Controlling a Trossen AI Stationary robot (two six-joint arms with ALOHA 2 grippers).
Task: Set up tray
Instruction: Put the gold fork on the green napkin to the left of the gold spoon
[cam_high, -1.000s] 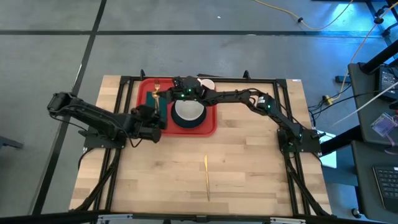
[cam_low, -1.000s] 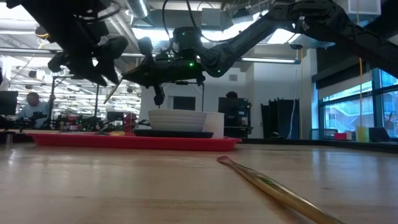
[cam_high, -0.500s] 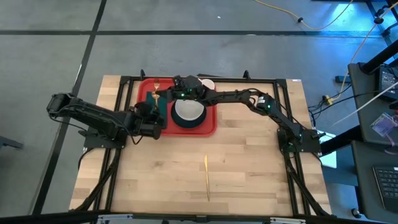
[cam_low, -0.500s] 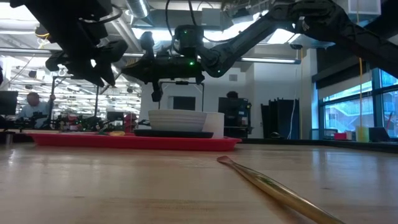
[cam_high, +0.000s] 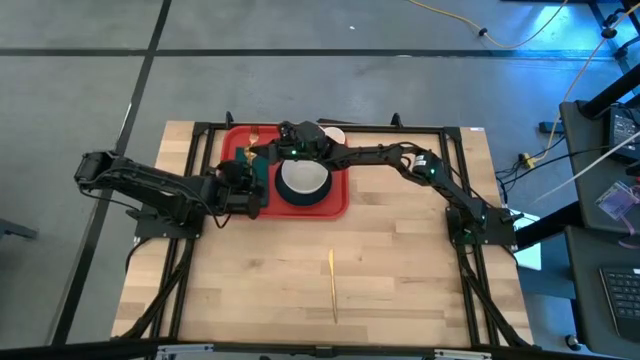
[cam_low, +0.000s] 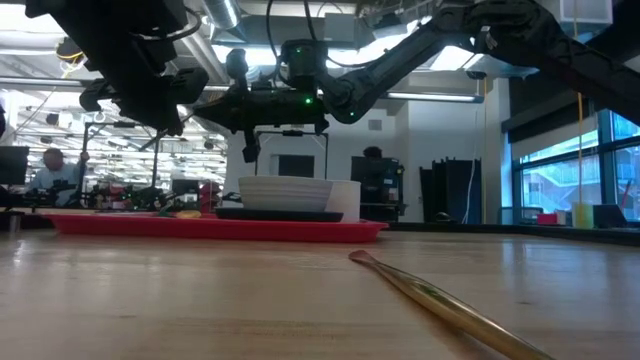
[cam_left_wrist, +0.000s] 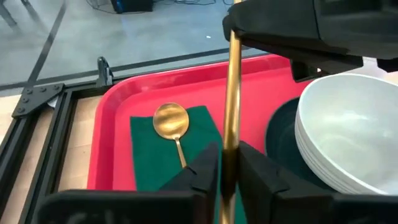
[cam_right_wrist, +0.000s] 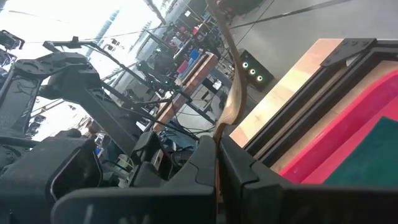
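Observation:
The red tray lies at the table's far side. On it are a green napkin with a gold spoon, and a white bowl on a dark plate. A gold utensil hangs above the napkin, held at both ends. My left gripper comes from the left and is shut on one end of it. My right gripper reaches over the tray from the right and is shut on the other end. The utensil's head does not show plainly. My left gripper pinches the gold utensil's slim handle between its two fingers, which lie across it. The utensil is lifted clear above the napkin. My right gripper pinches the same utensil farther along between its fingertips, and the utensil runs on beyond them.
Another long gold utensil lies on the bare wood near the table's middle front. A white cup stands at the tray's far right corner. Black frame rails run round the table's far and side edges.
My left gripper has gone toward the table's far edge, in over the tray. In the low view its fingers have drawn together on the gold utensil that my right gripper holds. My right gripper has kept almost still.

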